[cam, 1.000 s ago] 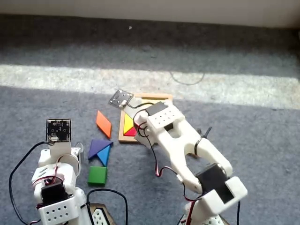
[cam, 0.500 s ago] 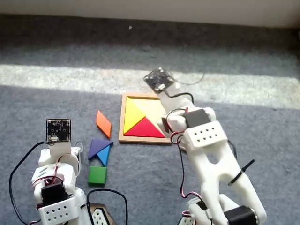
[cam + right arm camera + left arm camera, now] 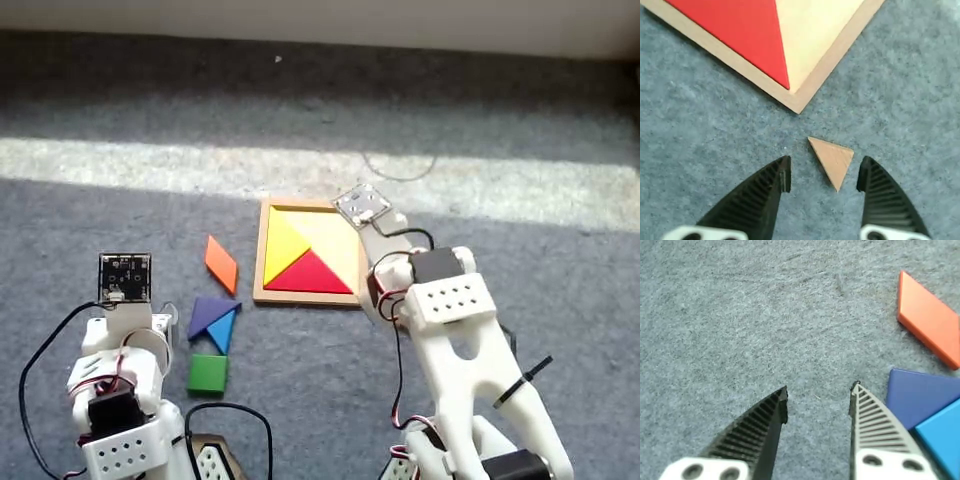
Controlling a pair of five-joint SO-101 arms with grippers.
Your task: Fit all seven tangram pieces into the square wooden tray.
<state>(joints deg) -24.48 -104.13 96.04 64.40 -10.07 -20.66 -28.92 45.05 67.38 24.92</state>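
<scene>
Right hand (image 3: 825,161) is spread wide around the little tan triangle (image 3: 832,160), center frame just off the tray (image 3: 840,46) corner, probably lining up a grab.

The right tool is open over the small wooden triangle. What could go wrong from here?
1. The small wooden triangle lies flat on the carpet, nearer one finger of the open right tool; closing may push or turn it instead of gripping.
2. It lies close to the tray corner; a low approach could bump the tray and shift the red triangle.
</scene>
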